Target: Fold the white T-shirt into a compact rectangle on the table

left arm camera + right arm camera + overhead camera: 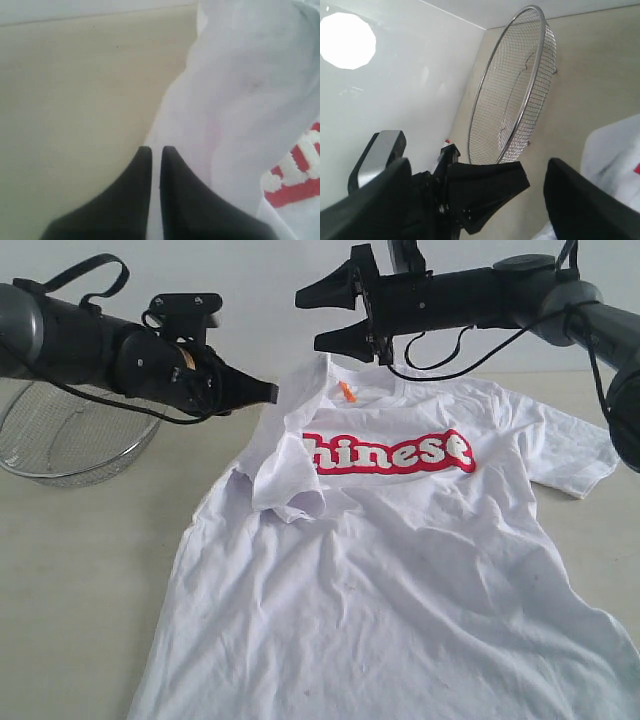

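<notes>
White T-shirt (400, 560) spread on worktop (80, 570) | one sleeve (288, 485) folded inward beside closed, empty left pincer (268, 392) | right pincer (310, 320) agape over collar (345, 375) | remaining: other sleeve (575, 455), body folds.

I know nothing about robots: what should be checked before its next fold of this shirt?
1. Sleeve on the left gripper's side folded over the shirt: ok.
2. Other sleeve folded in: not ok, it lies spread out.
3. Right gripper open, ready to grab: ok.
4. Left gripper free of cloth: ok; jaws shut by the shoulder.
5. Basket apart from the shirt: ok.
</notes>
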`<state>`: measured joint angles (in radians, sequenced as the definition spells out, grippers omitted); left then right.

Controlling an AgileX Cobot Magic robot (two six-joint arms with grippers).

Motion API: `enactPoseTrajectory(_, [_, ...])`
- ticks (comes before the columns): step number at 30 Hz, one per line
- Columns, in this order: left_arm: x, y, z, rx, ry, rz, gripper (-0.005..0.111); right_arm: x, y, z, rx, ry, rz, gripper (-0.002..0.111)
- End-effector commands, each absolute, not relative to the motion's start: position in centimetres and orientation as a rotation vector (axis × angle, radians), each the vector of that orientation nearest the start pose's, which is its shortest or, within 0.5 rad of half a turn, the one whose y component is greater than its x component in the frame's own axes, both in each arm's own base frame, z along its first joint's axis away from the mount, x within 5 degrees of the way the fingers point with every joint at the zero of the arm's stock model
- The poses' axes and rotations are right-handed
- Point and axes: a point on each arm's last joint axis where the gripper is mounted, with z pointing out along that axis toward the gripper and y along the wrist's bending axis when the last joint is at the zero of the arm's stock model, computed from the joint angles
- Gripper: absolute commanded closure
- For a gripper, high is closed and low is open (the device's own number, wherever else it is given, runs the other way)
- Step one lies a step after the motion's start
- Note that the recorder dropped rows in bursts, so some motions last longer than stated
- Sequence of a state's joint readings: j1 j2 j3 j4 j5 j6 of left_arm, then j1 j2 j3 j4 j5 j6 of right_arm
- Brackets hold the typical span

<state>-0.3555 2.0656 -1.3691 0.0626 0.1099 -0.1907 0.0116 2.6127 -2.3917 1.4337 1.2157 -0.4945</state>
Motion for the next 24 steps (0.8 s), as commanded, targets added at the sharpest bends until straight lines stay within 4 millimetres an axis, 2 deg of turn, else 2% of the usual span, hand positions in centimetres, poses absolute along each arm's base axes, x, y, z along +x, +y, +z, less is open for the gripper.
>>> enactPoseTrajectory(1, [43.1,-15.2,18.3,0.274,2.284,-0.214,0.102,54.4,7.9,21.3,-0.088,2.07,1.64,0.042])
enactPoseTrajectory(6, [42.9,-15.2,20.2,0.289,2.248,-0.213,0.102,54.4,7.9,21.0,-0.099,2.106,1.607,0.042])
enactPoseTrajectory(9, [42.6,-14.5,21.4,0.288,2.249,-0.195,0.102,54.4,7.4,20.9,-0.092,2.125,1.584,0.042])
enactPoseTrajectory(12, [42.4,-13.6,22.2,0.282,2.256,-0.177,0.102,54.5,6.0,21.3,-0.068,2.11,1.57,0.042])
enactPoseTrajectory(15, [42.2,-13.0,22.9,0.268,2.267,-0.167,0.102,54.4,4.4,22.5,-0.038,2.101,1.548,0.042])
enactPoseTrajectory(17, [41.9,-12.8,23.3,0.27,2.276,-0.159,0.102,54.1,3.9,23.3,-0.063,2.15,1.464,0.042])
enactPoseTrajectory(19, [41.7,-12.7,23.7,0.272,2.279,-0.155,0.102,53.7,3.5,23.7,-0.128,2.26,1.289,0.042])
enactPoseTrajectory(22, [41.4,-12.5,24.3,0.284,2.282,-0.142,0.102,52.8,4.4,24.0,-0.223,2.408,1.055,0.042])
enactPoseTrajectory(24, [41.1,-12.4,24.8,0.295,2.278,-0.129,0.102,52.2,5.4,24.4,-0.272,2.428,1.036,0.042])
